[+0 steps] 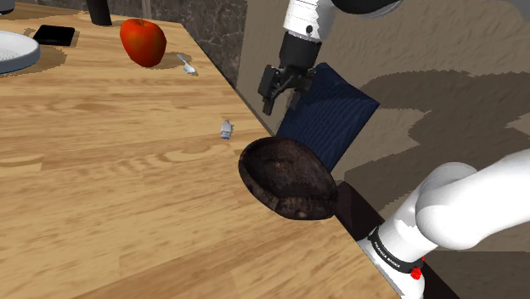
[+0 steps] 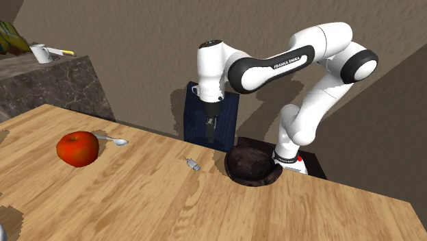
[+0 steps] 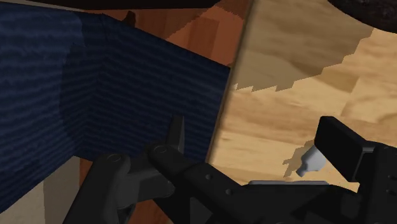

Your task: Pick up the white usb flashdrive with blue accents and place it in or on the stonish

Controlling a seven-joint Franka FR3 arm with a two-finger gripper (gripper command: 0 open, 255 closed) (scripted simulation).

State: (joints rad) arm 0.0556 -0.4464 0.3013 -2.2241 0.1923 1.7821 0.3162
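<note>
nothing is done yet: the white flash drive (image 1: 226, 129) lies on the wooden table (image 1: 102, 212) at the shoulder view's centre, near the dark stone bowl (image 1: 289, 180). the gripper (image 1: 280, 98) hovers up-right of it, fingers apart and empty. grasping and placing remain.

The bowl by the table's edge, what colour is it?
The bowl is dark brown, mottled with near-black patches; the shoulder view shows it best.
</note>
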